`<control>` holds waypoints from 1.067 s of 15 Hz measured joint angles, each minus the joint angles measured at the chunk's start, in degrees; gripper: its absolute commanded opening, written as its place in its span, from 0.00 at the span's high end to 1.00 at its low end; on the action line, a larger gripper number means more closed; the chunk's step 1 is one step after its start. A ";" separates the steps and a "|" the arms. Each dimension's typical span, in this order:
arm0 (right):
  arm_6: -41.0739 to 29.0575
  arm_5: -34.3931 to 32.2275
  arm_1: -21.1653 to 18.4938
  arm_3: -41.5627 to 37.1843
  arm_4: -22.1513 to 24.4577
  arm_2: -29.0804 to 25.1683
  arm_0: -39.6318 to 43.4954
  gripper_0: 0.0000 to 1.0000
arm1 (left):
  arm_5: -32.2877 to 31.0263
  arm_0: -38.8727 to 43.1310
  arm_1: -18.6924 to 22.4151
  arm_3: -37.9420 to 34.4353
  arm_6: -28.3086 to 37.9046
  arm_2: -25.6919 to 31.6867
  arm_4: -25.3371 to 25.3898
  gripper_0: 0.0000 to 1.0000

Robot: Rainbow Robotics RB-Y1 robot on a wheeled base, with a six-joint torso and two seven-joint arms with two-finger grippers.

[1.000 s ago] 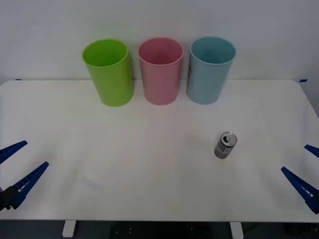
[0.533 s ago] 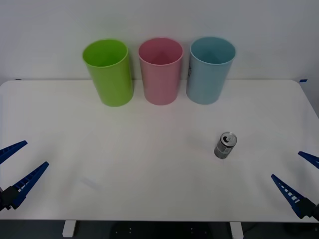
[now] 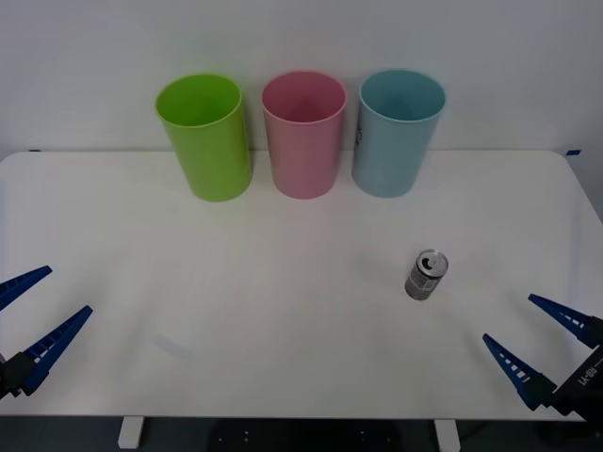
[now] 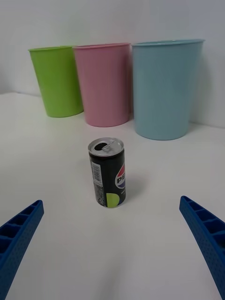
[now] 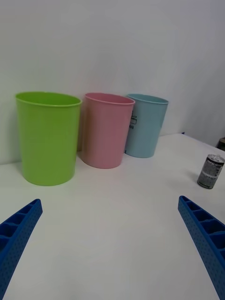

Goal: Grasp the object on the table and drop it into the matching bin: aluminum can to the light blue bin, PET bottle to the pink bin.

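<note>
Right gripper (image 3: pixel 538 345) lines up on an upright Pepsi can (image 3: pixel 426 274), its fingers spread wide.

The can stands on the white table (image 3: pixel 283 311), in front of the light blue bin (image 3: pixel 397 132), apart from it; pink bin (image 3: pixel 303 134) and lime green bin (image 3: pixel 205 137) stand alongside. The left gripper (image 3: pixel 33 325) waits, fingers apart, at the near left edge. Compared with a second ago, the right gripper has advanced inward toward the can, probably to straddle it.

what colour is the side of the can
Black, with a lime green spot; the can shows best in the right wrist view.
</note>
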 measured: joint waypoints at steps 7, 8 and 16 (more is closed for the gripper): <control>2.11 7.04 4.15 0.36 2.44 4.16 -2.92 0.00 | 0.00 0.00 0.00 0.00 0.00 0.00 0.00 0.00; 2.43 8.26 4.37 0.37 2.33 5.12 -3.20 0.00 | 0.00 0.00 0.00 0.00 0.00 0.00 0.00 0.00; 4.35 17.71 4.76 0.37 2.23 12.13 -5.80 0.00 | 0.00 0.00 0.00 0.00 0.00 0.00 0.00 0.00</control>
